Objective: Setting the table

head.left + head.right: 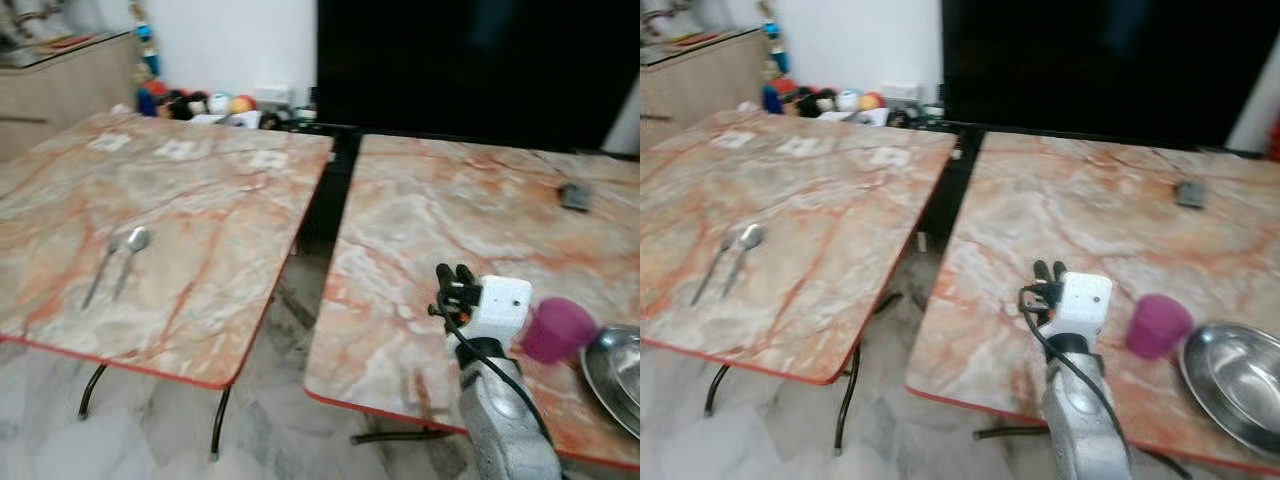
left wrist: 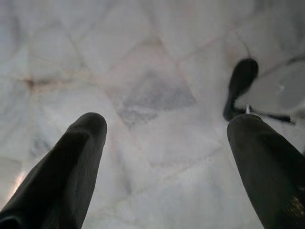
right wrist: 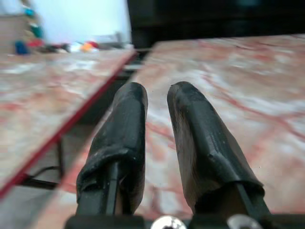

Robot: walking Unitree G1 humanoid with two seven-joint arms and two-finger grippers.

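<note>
A spoon and a fork (image 1: 118, 262) lie side by side on the left marble table (image 1: 200, 200). On the right marble table (image 1: 450, 220), near its front right corner, a purple cup (image 1: 556, 328) stands beside a steel bowl (image 1: 615, 375). My right gripper (image 1: 455, 276) hovers over the right table's front part, just left of the cup and apart from it. Its fingers (image 3: 133, 124) are shut with nothing between them. My left gripper (image 2: 167, 123) hangs open over the marble floor, holding nothing.
A gap with floor runs between the two tables (image 1: 320, 220). A small dark object (image 1: 575, 196) lies at the back right of the right table. Toys and bottles (image 1: 200, 103) line the far wall. A wooden counter (image 1: 60, 85) stands at the back left.
</note>
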